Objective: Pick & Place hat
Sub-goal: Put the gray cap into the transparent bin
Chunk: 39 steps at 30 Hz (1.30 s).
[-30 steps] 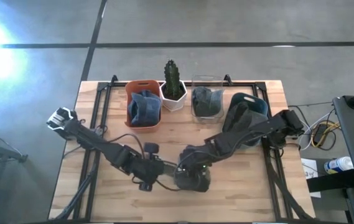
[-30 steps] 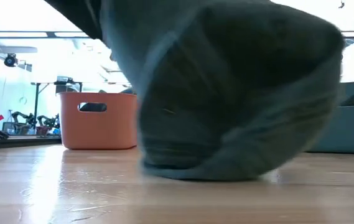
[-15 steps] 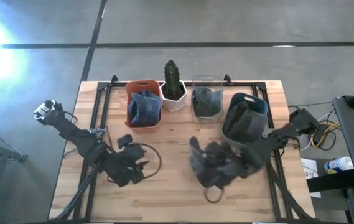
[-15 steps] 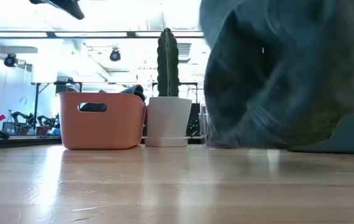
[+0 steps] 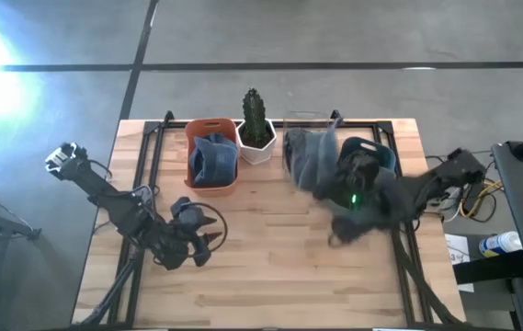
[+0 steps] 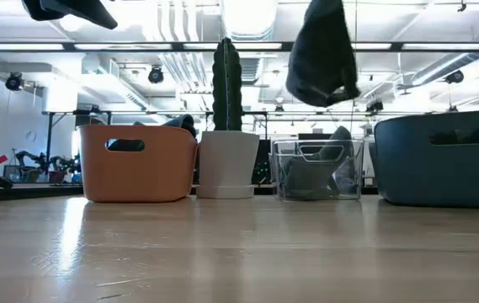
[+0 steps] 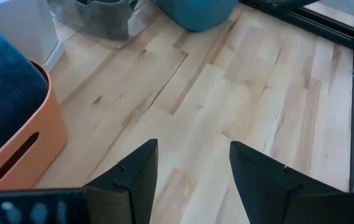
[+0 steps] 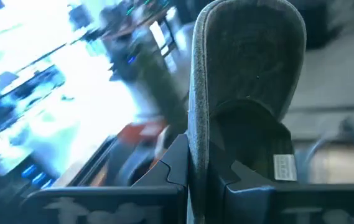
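Note:
The dark grey hat [image 5: 310, 158] is up in the air over the far right part of the table, in front of the clear bin and the teal bin. In the low view the hat [image 6: 321, 52] hangs high above the clear bin. My right gripper [image 8: 198, 163] is shut on it. My left gripper [image 7: 192, 165] is open and touches nothing. It hovers over bare wood near the table's left side [image 5: 198, 235], in front of the orange bin. My right gripper pinches the hat's rim edge [image 8: 196, 149] between its two fingers; one finger [image 8: 242, 175] lies on the inner side, near a small label. The hat is lifted clear of the table and stands out beyond the fingertips.
Along the far edge stand an orange bin [image 5: 211, 129] with blue cloth in it, a cactus in a white pot [image 5: 256, 129], a clear bin [image 5: 305, 118] with grey hats and a dark teal bin [image 5: 371, 147]. Bare wood lies in the near middle [image 5: 270, 267].
My right gripper has carried the hat from the table's near middle up and toward the far right, up to the clear and teal bins; the hat has come clear of the wood. My left gripper has drawn back toward the table's left.

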Each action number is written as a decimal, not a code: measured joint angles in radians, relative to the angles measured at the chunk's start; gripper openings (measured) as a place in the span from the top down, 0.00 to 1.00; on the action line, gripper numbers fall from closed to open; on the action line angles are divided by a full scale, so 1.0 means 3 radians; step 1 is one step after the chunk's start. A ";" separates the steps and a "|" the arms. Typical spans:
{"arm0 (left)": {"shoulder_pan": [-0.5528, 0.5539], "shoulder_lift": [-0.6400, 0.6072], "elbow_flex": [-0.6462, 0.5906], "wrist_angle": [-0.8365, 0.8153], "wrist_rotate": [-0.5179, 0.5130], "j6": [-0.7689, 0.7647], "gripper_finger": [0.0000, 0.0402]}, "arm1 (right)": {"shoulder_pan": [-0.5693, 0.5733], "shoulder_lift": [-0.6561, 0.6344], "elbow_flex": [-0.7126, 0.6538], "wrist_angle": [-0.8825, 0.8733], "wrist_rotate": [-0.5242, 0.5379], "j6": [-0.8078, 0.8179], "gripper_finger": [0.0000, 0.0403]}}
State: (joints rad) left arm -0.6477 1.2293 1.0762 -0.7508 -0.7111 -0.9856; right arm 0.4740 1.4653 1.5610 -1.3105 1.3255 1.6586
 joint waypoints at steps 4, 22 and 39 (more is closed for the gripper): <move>-0.0007 0.0010 0.0000 0.0011 0.0006 -0.0009 0.52 | -0.0446 -0.0275 -0.0080 0.0018 0.0072 -0.0434 0.97; -0.0005 0.0046 -0.0006 0.0008 -0.0072 0.0153 0.52 | -0.1415 -0.1409 -0.1740 0.4229 -0.1245 -0.3491 0.97; -0.0016 0.0045 -0.0007 -0.0002 -0.0032 0.0035 0.52 | -0.2316 -0.1719 -0.3591 0.5171 -0.2142 -0.2270 0.97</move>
State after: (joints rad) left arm -0.6525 1.2427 1.0740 -0.7513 -0.7206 -0.9750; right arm -0.2207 0.9497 0.4836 0.2409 0.6830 0.9776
